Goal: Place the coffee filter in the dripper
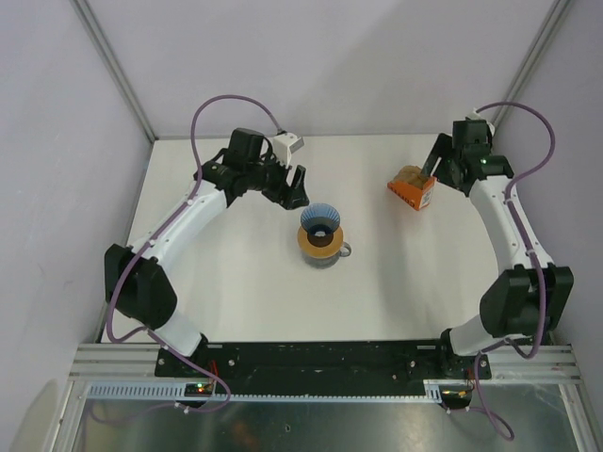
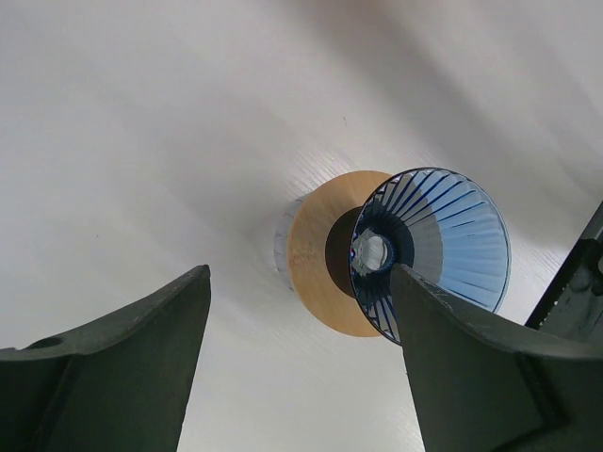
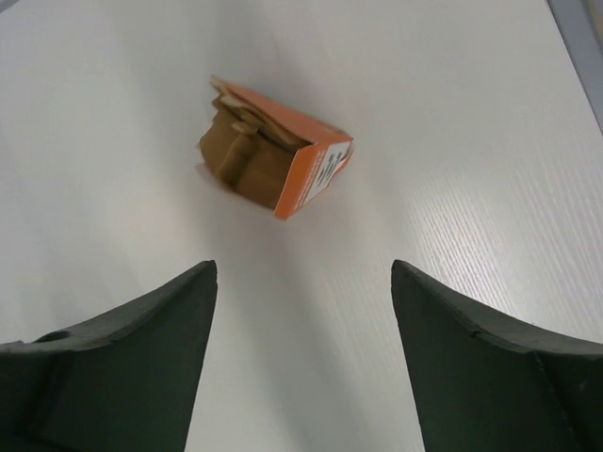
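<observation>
1. Nearest on the desk [image 1: 236,292], the dripper [image 1: 320,222] is seen standing on an orange ring [image 1: 318,243] over a grey mug [image 1: 343,250]. Its wide mouth is turned up and nothing is inside, probably so that a filter can be lowered in from above
2. Just behind it, the left fingers [image 1: 294,185] are spread wide and nothing is gripped. They are near the dripper but apart from it, possibly to steady it later
3. The ribs and the centre hole of the dripper are shown most clearly in the left wrist view. The mug is almost hidden there under the ring
4. Further away, on the right, an orange box [image 1: 412,188] is lying on the desk, with brown filters [image 3: 240,155] coming out of its open end
5. The right fingers [image 1: 439,166] are opened wide near the box, pointed at it, and empty
6. No single coffee filter is taken out yet, so the task is judged to be at its beginning. The uneven paper edges are shown most clearly in the right wrist view, and it could be difficult to pinch one sheet alone
</observation>
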Available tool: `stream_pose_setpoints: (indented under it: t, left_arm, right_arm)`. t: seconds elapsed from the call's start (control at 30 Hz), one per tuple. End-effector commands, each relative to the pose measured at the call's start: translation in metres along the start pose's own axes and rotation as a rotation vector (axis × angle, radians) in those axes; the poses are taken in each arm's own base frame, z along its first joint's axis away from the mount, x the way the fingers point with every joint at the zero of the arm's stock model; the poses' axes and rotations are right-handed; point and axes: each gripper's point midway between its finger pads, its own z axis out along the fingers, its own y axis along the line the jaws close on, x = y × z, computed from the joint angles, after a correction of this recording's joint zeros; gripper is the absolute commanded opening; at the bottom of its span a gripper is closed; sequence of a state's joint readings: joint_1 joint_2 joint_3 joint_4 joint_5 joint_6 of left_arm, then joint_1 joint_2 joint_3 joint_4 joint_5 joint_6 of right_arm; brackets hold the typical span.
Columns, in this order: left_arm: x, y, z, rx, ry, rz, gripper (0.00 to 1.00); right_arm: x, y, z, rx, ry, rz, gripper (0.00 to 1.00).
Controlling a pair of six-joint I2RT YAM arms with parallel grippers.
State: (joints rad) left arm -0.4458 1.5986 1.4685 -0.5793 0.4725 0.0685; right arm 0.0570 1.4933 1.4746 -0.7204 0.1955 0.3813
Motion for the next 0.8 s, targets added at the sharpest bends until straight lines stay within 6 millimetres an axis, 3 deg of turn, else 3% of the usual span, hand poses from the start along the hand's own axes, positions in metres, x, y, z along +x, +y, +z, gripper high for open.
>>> stream_pose_setpoints:
  t: [0.0,0.17,0.3,0.57,0.77]
  left_arm:
    - [-0.020,-0.001,-0.016,-0.021,-0.064,0.052,0.81]
    - [-0.016,0.003,-0.011,-0.023,-0.049,0.041,0.81]
    - [-0.014,0.005,-0.007,-0.022,-0.039,0.035,0.81]
    - [-0.010,0.011,-0.002,-0.027,-0.023,0.026,0.81]
    - [-0.009,0.017,-0.003,-0.044,-0.023,0.028,0.81]
  right_arm:
    - [-0.025,-0.010,0.027,0.019,-0.071,0.074,0.74]
    - [-0.012,-0.012,0.058,0.006,-0.006,0.078,0.68]
    - [-0.006,-0.008,0.072,-0.006,0.017,0.074,0.67]
    - [-0.013,0.005,0.078,-0.046,-0.018,0.018,0.66]
    - [-0.034,0.025,0.074,-0.192,-0.091,-0.301,0.70]
